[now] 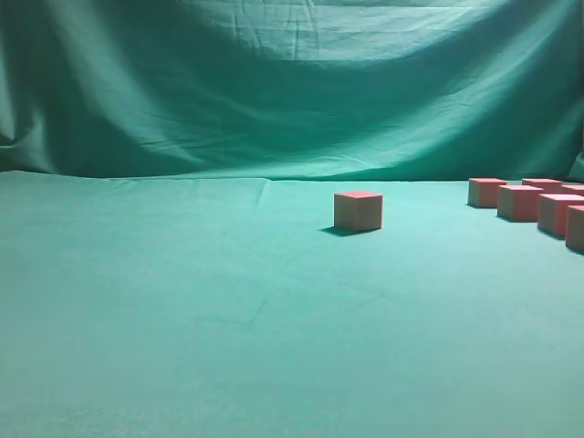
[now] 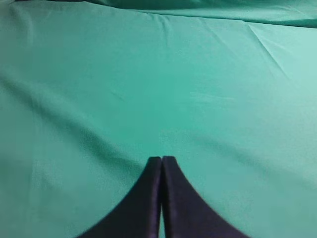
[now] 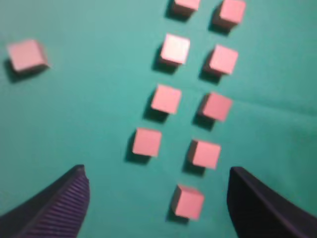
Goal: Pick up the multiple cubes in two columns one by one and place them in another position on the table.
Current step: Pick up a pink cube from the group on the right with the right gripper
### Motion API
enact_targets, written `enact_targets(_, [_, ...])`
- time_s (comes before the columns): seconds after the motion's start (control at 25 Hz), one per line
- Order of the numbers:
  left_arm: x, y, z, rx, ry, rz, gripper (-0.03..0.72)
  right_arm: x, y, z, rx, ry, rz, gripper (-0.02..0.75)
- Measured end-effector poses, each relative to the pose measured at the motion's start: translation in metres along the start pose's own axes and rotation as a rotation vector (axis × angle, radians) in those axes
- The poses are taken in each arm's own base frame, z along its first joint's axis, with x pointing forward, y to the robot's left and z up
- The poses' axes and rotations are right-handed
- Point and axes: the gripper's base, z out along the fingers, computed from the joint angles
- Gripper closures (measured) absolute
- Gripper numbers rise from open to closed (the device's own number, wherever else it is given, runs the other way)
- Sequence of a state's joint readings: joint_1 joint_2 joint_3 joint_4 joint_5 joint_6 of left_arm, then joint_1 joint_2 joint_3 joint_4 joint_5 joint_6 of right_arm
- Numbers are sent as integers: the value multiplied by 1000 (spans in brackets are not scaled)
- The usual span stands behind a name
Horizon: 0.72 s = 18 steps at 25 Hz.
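Observation:
In the right wrist view, several pinkish-red cubes stand in two columns on the green table (image 3: 89, 109). The nearest cube (image 3: 188, 202) lies between the open jaws of my right gripper (image 3: 157, 198), which hovers above it, empty. One cube (image 3: 26, 55) sits apart at the upper left. In the exterior view that lone cube (image 1: 358, 210) stands mid-table and part of the columns (image 1: 522, 202) shows at the right edge. No arm shows in the exterior view. My left gripper (image 2: 162, 159) is shut and empty over bare cloth (image 2: 158, 89).
A draped green backdrop (image 1: 292, 82) hangs behind the table. Bare green cloth (image 1: 182, 310) spreads across the left and front of the table.

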State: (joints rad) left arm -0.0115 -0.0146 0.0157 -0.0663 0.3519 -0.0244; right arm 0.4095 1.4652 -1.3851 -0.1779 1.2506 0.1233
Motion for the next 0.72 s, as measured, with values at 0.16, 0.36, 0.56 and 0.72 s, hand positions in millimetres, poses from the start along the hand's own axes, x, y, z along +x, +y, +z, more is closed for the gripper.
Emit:
enact_targets(0.16, [0,0,0,0,0,0,688,37,-36,31,20,144,150,178])
enact_targets(0.36, [0,0,0,0,0,0,688,81,-51,72,16,294,244,178])
enact_targets(0.56, [0,0,0,0,0,0,688,104,-46,105,-21,258,276,178])
enact_targets(0.72, [0,0,0,0,0,0,688,111,-42,119,-33,193,270,178])
